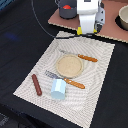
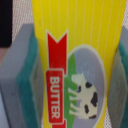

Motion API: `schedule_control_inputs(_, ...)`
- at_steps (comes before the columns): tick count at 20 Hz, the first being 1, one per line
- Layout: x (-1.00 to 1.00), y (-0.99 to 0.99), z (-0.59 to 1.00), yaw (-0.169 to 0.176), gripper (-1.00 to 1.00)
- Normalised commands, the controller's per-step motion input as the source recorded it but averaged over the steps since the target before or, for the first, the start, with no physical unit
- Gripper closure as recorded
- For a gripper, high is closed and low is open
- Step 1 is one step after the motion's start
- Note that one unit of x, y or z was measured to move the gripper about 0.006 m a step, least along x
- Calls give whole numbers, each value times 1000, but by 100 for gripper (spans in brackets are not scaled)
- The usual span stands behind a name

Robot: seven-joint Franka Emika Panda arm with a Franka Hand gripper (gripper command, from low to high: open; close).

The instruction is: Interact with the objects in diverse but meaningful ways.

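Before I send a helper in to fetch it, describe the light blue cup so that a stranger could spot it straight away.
Find the pale striped cloth spread on the dark table. Near the cloth's lower edge in the exterior view, the light blue cup lies below the round tan plate, with the brown sausage toward the exterior view's left. It is the only blue thing on the cloth.

**Colours and patterns**

Butter packet [image 2: 75, 55]: yellow, fine vertical ribbing, red label with white lettering, black-and-white cow on a grey-green oval. Finger pads [image 2: 25, 85]: grey, teal-edged. Cloth [image 1: 75, 70]: cream, thin wavy lines. Plate [image 1: 68, 65]: tan. Knife [image 1: 80, 56] and fork [image 1: 66, 80]: orange handles, grey metal. Sausage [image 1: 37, 84]: reddish brown. Cup [image 1: 58, 88]: light blue. Pot [image 1: 65, 9]: grey; tomato [image 1: 65, 7] inside: red. Board [image 1: 112, 25]: pinkish brown. Table [image 1: 20, 35]: black.
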Motion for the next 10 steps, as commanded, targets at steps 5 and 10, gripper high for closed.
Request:
schedule_control_inputs(5, 839, 9, 46, -37, 100)
schedule_control_inputs(10, 635, 45, -79, -33, 100)
